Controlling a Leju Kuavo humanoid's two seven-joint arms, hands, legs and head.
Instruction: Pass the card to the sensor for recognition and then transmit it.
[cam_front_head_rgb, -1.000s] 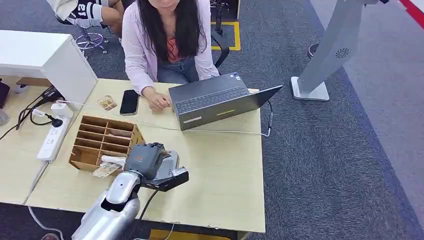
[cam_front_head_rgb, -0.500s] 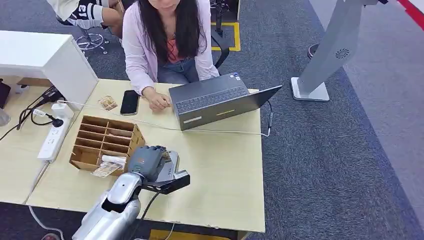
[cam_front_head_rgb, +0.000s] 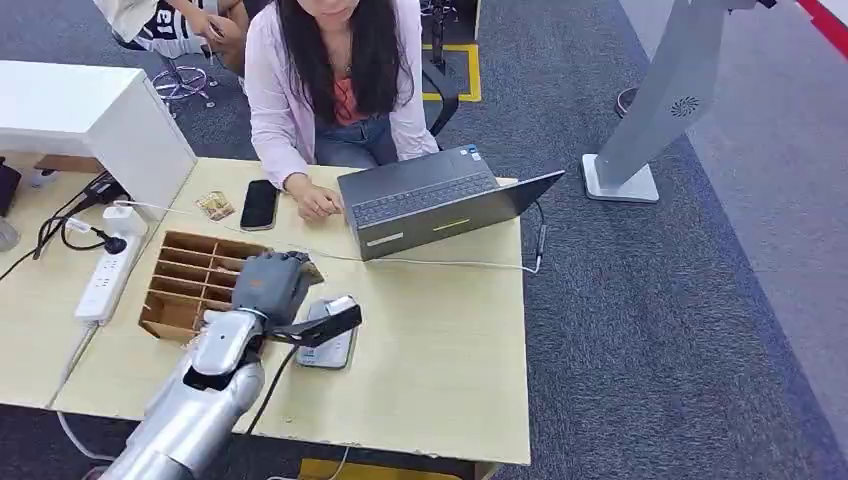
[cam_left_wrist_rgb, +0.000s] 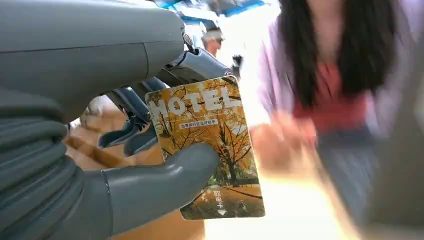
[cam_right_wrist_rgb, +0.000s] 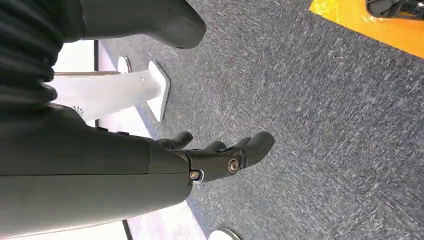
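My left hand (cam_front_head_rgb: 268, 285) is raised above the table, between the wooden card organizer (cam_front_head_rgb: 190, 275) and the grey card sensor (cam_front_head_rgb: 328, 347). In the left wrist view its thumb and fingers (cam_left_wrist_rgb: 150, 180) pinch a hotel card (cam_left_wrist_rgb: 210, 135) printed with yellow autumn trees, held upright and facing the camera. Beyond the card a person (cam_left_wrist_rgb: 340, 65) in a pink top appears blurred. The sensor lies flat on the table just right of the hand, partly behind the black wrist camera. My right hand (cam_right_wrist_rgb: 220, 155) hangs over grey carpet, holding nothing, its fingers loosely apart.
A person (cam_front_head_rgb: 330, 80) sits at the far side with one hand by an open laptop (cam_front_head_rgb: 430, 200). A black phone (cam_front_head_rgb: 259, 203) and another card (cam_front_head_rgb: 214, 206) lie near the far left edge. A power strip (cam_front_head_rgb: 100, 285) and white box (cam_front_head_rgb: 90, 110) stand left.
My left hand has moved left and away from me with the card, from above the sensor towards the organizer. The sensor now lies mostly uncovered.
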